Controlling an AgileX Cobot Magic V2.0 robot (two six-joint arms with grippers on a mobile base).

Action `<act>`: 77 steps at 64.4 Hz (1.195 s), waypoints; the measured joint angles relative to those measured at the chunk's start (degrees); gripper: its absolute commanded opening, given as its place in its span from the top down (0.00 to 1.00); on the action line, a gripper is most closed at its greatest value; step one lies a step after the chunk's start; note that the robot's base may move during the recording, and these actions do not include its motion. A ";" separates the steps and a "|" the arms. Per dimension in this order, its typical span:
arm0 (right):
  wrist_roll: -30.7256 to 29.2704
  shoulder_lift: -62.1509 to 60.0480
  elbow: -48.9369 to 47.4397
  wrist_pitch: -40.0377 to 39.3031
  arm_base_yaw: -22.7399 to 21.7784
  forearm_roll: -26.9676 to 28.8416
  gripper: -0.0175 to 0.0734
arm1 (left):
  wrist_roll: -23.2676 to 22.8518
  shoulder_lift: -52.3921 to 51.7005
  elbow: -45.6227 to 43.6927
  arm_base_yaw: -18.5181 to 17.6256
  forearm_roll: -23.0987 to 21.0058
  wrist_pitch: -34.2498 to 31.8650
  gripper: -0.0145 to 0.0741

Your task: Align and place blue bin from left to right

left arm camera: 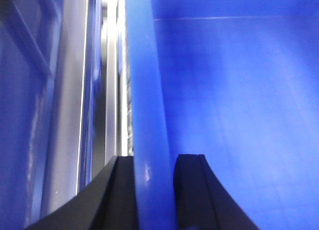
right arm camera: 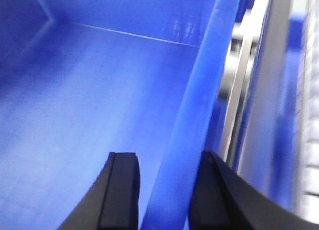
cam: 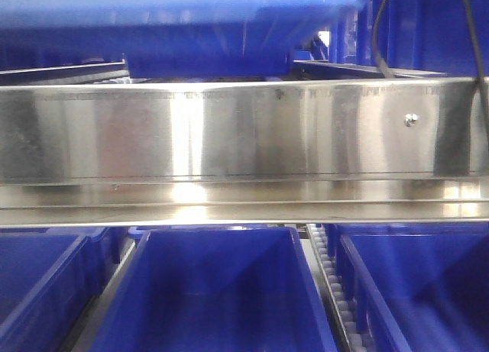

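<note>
1. Now, your left gripper (left arm camera: pixel 153 162) is closed narrow on one side wall (left arm camera: pixel 144 90) of the blue bin (left arm camera: pixel 239 115). One black finger is outside the wall and the other is inside, and both touch it.
2. Your right gripper (right arm camera: pixel 167 160) grasps the opposite side wall (right arm camera: pixel 202 80) in the same way. The outer finger presses on the wall, and the inner finger is at least very close to it.
3. In the front view the blue bin (cam: pixel 191 24) is at the top, blurred, above the steel beam (cam: pixel 244 130) which crosses the whole picture. You cannot tell from here if its bottom rests on something.
4. Under the beam, three other bins (cam: pixel 214 291), also blue, stand side by side, all open on top. Between the middle one and the right one runs a line of white rollers (cam: pixel 330 279).
</note>
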 measured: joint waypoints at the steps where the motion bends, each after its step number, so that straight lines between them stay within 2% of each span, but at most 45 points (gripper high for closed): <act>1: 0.00 -0.36 0.00 -0.01 0.00 0.00 0.89 | -0.12 -0.41 0.00 -0.29 0.18 0.00 0.85; 24: -0.76 -9.29 0.00 4.96 0.00 -2.07 0.89 | -6.63 -7.54 0.00 -9.85 7.69 0.58 0.85; 34: -2.30 -11.37 0.00 5.51 0.00 -2.43 0.89 | -9.61 -9.41 0.00 -12.86 10.63 0.71 0.85; 77: -3.41 -11.53 0.00 5.75 0.00 -2.58 0.89 | -10.54 -9.57 0.11 -13.54 12.46 0.92 0.85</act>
